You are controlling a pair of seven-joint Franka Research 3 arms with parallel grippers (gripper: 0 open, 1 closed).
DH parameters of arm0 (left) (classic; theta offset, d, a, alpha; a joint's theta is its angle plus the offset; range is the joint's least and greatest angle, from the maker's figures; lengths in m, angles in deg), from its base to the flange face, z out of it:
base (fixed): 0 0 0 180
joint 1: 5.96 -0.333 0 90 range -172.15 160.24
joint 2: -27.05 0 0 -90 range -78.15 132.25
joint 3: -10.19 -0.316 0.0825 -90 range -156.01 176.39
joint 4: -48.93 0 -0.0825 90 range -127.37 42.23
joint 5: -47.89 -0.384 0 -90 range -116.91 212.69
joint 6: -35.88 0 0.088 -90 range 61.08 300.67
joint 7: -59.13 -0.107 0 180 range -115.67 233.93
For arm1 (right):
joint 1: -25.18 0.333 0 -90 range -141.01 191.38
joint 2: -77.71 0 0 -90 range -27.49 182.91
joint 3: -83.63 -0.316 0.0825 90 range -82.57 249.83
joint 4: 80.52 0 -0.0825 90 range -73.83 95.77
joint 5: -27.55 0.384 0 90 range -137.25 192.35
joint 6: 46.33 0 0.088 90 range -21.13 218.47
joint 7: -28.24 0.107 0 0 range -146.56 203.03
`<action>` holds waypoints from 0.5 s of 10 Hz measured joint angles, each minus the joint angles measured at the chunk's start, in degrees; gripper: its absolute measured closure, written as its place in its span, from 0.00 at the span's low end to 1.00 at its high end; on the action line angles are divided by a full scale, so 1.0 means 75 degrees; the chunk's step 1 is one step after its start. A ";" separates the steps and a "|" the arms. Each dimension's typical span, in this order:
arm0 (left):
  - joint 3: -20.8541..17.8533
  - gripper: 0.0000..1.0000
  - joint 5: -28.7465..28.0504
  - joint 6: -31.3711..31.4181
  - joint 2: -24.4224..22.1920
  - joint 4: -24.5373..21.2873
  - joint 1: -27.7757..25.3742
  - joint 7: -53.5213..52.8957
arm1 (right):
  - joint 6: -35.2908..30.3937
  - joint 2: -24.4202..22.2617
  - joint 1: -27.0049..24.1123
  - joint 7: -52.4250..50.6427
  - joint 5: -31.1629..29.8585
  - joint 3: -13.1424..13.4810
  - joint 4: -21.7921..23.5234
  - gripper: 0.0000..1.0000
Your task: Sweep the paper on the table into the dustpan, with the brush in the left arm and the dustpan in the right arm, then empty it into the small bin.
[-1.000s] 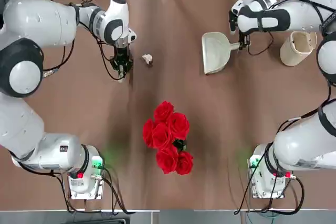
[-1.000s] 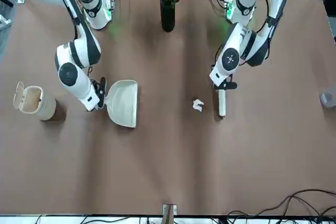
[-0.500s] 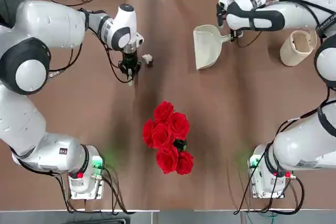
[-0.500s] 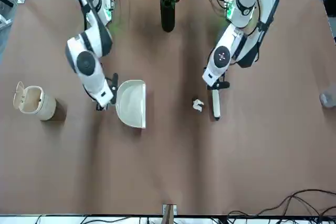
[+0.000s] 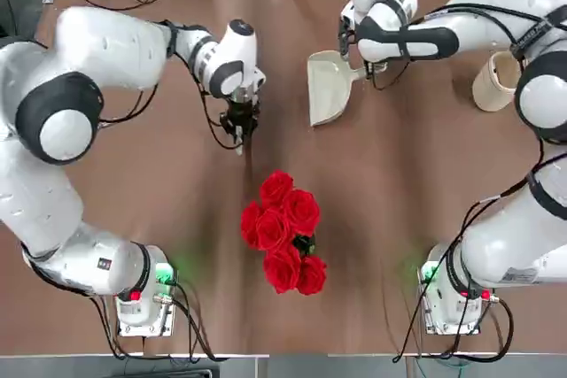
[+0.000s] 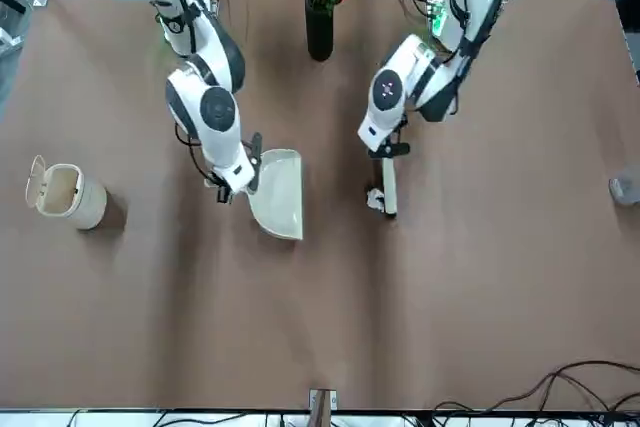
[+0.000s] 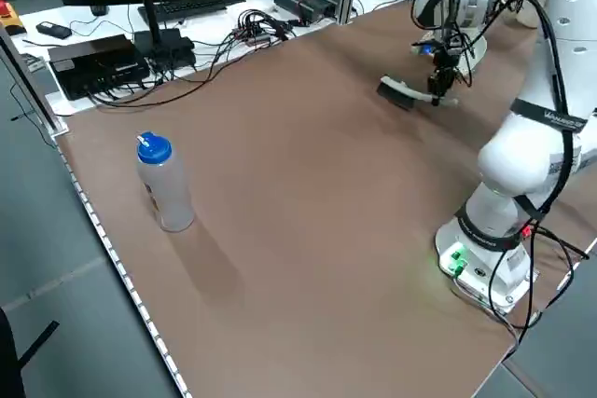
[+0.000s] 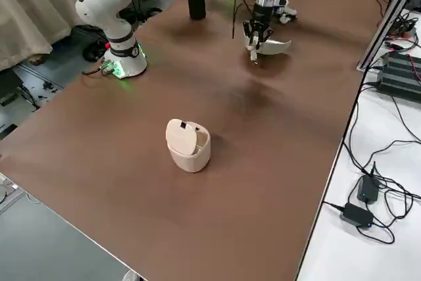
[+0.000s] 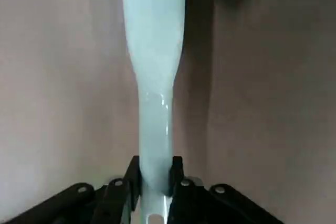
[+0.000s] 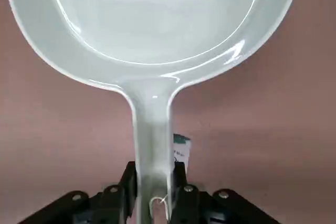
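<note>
- One crumpled wad of off-white paper (image 6: 376, 199) lies on the matte brown table (image 6: 330, 327), just beside the slim cream-white brush (image 6: 389, 187); whether they touch, I cannot tell.
- Both tools are in hand and their working ends face one another, so the setup looks finished and the sweep itself seems barely begun.
- Still to do, as I judge it: push the wad over the lip of the cream, wide-mouthed plastic dustpan (image 6: 281, 195), then carry and tip it out.
- The small beige cylindrical bin (image 8: 190, 147) stands upright with its lid raised, well apart from the paper, so emptying has yet to come.
- Left gripper (image 9: 156, 182), above the table near the paper: jaws closed firmly on the brush's handle, one finger each side.
- Right gripper (image 10: 155, 187), at the dustpan's rear: jaws pinching its short handle, the pan held flat and low.
</note>
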 joint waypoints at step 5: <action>-0.0013 0.73 -0.0225 0.0012 0.0944 0.1184 0.0706 0.1024 | -0.0760 0.1387 0.0558 0.1312 -0.0740 -0.0421 -0.1145 0.68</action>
